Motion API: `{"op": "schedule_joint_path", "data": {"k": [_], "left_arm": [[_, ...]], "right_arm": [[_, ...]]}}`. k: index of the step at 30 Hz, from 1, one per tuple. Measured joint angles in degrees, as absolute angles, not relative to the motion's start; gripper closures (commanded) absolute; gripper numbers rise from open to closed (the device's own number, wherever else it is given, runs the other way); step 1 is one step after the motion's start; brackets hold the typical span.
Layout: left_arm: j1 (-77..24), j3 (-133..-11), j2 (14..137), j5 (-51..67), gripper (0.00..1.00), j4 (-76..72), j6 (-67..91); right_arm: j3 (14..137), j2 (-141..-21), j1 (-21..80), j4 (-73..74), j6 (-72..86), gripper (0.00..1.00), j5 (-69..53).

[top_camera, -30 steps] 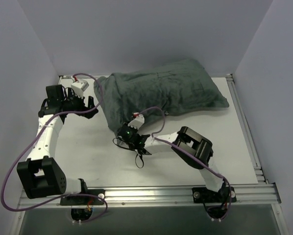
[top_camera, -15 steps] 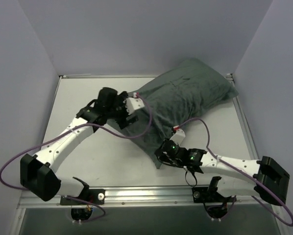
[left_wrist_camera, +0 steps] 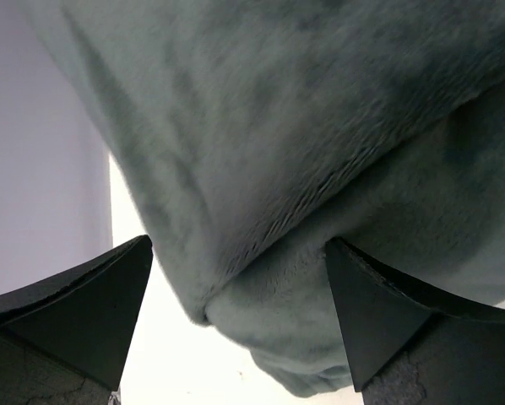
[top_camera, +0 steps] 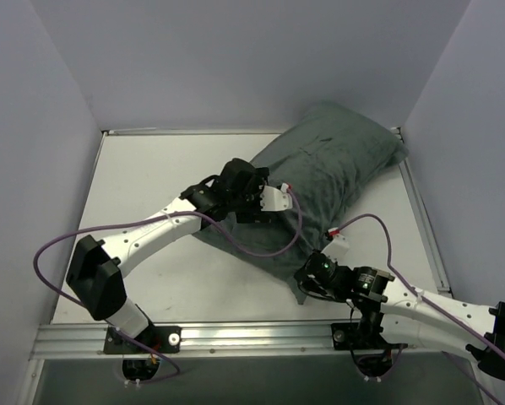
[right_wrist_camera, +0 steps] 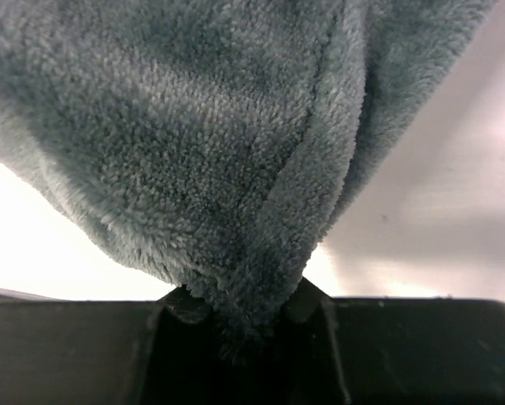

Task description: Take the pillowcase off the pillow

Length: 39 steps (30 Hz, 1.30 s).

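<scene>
The dark grey fuzzy pillowcase (top_camera: 328, 177) lies stuffed and slanted, running from the far right corner down toward the near edge. The pillow is hidden inside it. My left gripper (top_camera: 265, 196) is open over the pillowcase's left flank. In the left wrist view a rounded fold of the pillowcase (left_wrist_camera: 278, 169) bulges between the wide-apart fingers (left_wrist_camera: 92, 312). My right gripper (top_camera: 306, 283) is shut on the near lower corner. The right wrist view shows the fuzzy pillowcase (right_wrist_camera: 193, 152) pinched into the jaws of the right gripper (right_wrist_camera: 244, 314).
The white table (top_camera: 151, 169) is boxed in by pale walls on the left, back and right. A metal rail (top_camera: 252, 337) runs along the near edge and another (top_camera: 423, 219) along the right side. Purple cables (top_camera: 261, 245) loop from both arms.
The left arm swung from the far left onto the pillowcase. The right arm stretched out and dragged the near corner toward the front right, turning the pillowcase to a slant.
</scene>
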State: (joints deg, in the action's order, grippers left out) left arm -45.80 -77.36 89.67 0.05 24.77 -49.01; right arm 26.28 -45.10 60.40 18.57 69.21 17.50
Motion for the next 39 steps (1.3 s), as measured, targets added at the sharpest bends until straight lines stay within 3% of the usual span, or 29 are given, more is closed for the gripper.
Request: {"op": "schedule_joint_path", "data": {"k": [27, 28, 29, 32, 39], "left_arm": [[-50.2, -87.6, 100.7, 2.1, 0.03, 24.2, -47.1], [-50.2, -87.6, 100.8, 2.2, 0.17, 24.4, -47.3], [-50.2, -87.6, 100.8, 2.3, 0.48, 24.5, -47.4], [-50.1, -87.6, 101.2, 2.2, 0.98, 25.9, -48.1], [-47.4, -87.3, 102.0, 2.2, 0.98, 26.9, -41.0]], "right_arm": [[26.2, -40.3, 60.0, 24.8, 69.9, 1.00, 18.0], [26.2, -39.7, 60.0, 25.1, 70.1, 1.00, 18.2], [26.2, -39.1, 60.0, 25.3, 70.2, 1.00, 18.4], [26.2, -38.6, 59.5, 26.2, 70.4, 1.00, 19.4], [28.1, -41.7, 53.0, 24.3, 66.7, 1.00, 20.1]]}}
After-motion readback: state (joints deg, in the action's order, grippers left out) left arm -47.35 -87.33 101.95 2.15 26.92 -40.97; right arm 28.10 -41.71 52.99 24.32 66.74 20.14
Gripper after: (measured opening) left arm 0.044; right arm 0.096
